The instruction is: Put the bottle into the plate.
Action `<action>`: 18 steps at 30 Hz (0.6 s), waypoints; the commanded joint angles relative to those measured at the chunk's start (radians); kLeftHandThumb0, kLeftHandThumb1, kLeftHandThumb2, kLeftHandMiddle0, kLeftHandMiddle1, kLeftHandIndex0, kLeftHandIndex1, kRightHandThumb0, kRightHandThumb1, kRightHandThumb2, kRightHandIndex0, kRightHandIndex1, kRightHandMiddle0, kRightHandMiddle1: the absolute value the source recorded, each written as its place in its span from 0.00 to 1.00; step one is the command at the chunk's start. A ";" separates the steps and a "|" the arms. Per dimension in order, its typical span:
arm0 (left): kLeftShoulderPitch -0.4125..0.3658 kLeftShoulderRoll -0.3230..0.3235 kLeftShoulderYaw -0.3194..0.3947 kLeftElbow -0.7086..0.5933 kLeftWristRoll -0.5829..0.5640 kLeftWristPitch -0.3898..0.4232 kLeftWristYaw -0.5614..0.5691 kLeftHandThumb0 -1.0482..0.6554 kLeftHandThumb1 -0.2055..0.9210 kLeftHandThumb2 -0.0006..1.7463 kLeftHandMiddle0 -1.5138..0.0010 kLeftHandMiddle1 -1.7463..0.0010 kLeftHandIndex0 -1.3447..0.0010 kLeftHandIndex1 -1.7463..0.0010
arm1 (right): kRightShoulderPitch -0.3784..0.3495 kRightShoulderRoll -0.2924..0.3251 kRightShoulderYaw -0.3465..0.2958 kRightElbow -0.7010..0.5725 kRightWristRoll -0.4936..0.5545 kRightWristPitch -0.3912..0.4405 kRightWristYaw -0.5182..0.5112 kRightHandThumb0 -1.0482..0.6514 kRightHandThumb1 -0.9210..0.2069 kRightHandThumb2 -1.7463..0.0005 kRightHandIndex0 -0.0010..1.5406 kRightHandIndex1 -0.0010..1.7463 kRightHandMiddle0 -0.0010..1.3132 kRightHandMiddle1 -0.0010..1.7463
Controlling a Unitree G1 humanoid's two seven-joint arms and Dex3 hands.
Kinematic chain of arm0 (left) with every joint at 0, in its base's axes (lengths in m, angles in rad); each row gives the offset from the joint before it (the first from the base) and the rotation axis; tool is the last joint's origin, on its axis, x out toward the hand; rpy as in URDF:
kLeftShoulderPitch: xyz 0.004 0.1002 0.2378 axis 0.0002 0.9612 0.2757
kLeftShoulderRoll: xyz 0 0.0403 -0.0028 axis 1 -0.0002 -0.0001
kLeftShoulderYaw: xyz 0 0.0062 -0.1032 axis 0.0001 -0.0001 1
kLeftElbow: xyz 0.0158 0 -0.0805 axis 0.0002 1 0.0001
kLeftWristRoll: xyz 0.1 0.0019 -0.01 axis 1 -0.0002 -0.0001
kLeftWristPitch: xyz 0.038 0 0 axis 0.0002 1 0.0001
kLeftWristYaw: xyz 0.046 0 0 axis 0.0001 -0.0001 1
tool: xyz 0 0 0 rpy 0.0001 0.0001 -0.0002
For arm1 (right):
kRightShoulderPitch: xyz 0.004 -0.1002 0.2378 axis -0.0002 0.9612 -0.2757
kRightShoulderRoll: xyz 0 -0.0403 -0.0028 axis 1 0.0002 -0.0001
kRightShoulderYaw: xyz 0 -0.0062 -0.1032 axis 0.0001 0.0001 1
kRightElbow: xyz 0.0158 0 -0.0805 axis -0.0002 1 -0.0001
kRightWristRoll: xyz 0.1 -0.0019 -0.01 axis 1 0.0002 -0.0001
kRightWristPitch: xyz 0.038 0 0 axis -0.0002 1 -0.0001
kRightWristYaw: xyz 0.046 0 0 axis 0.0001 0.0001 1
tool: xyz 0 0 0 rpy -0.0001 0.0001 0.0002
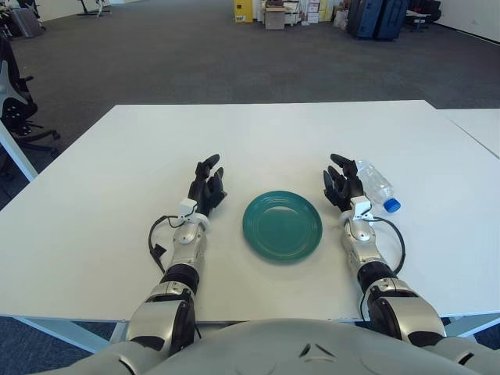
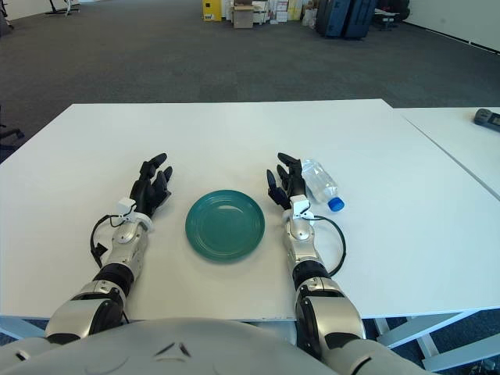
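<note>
A clear plastic bottle [image 1: 375,184] with a blue cap lies on its side on the white table, cap toward me, just right of my right hand [image 1: 342,183]. The right hand rests on the table with its fingers spread, next to the bottle and holding nothing. An empty dark green plate [image 1: 282,225] sits between my hands at the table's front middle. My left hand [image 1: 207,184] rests open on the table left of the plate.
The white table [image 1: 117,172] stretches far ahead and to both sides. A second white table [image 2: 461,141] adjoins on the right, with a small dark object [image 2: 487,117] on it. Office chairs [image 1: 16,101] stand at the far left.
</note>
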 commanded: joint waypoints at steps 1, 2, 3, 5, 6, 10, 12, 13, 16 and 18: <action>0.031 0.000 -0.003 0.041 0.005 0.025 0.002 0.16 1.00 0.51 0.70 0.99 1.00 0.54 | 0.047 0.008 0.008 0.029 -0.005 0.039 0.004 0.18 0.00 0.66 0.24 0.01 0.00 0.53; 0.031 0.000 -0.003 0.042 0.005 0.024 0.003 0.16 1.00 0.51 0.70 0.99 1.00 0.53 | 0.046 0.008 0.008 0.028 -0.005 0.041 0.004 0.18 0.00 0.65 0.24 0.01 0.00 0.53; 0.031 0.000 -0.002 0.042 0.004 0.022 0.004 0.16 1.00 0.51 0.70 0.99 1.00 0.53 | 0.045 0.008 0.008 0.027 -0.005 0.044 0.004 0.18 0.00 0.65 0.24 0.01 0.00 0.52; 0.029 0.001 -0.001 0.043 0.003 0.021 0.003 0.16 1.00 0.51 0.69 0.99 1.00 0.53 | 0.043 0.009 0.008 0.027 -0.005 0.044 0.002 0.18 0.00 0.65 0.24 0.01 0.00 0.52; 0.030 0.000 -0.001 0.044 0.002 0.018 0.003 0.16 1.00 0.51 0.69 0.99 1.00 0.53 | 0.044 0.009 0.008 0.027 -0.005 0.041 0.001 0.19 0.00 0.65 0.24 0.01 0.00 0.52; 0.032 -0.003 -0.001 0.043 0.001 0.017 0.001 0.16 1.00 0.51 0.69 0.99 1.00 0.53 | 0.046 0.008 0.007 0.023 -0.004 0.041 -0.002 0.19 0.00 0.66 0.24 0.01 0.00 0.51; 0.031 -0.003 -0.001 0.042 -0.001 0.020 0.000 0.16 1.00 0.51 0.69 0.99 1.00 0.53 | 0.044 0.008 0.006 0.021 -0.003 0.046 -0.003 0.20 0.00 0.66 0.24 0.01 0.00 0.51; 0.030 -0.002 -0.001 0.041 -0.001 0.021 -0.001 0.17 1.00 0.51 0.69 0.99 1.00 0.53 | 0.044 0.008 0.005 0.020 -0.002 0.047 -0.004 0.20 0.00 0.66 0.25 0.01 0.00 0.51; 0.031 -0.003 -0.002 0.042 0.000 0.022 -0.001 0.17 1.00 0.51 0.69 0.99 1.00 0.53 | 0.045 0.009 0.004 0.019 -0.001 0.044 -0.004 0.20 0.00 0.66 0.25 0.01 0.00 0.51; 0.032 -0.003 -0.003 0.041 0.002 0.022 0.001 0.17 1.00 0.51 0.69 0.99 1.00 0.53 | 0.047 0.009 0.003 0.017 0.000 0.040 -0.004 0.21 0.00 0.67 0.25 0.01 0.00 0.51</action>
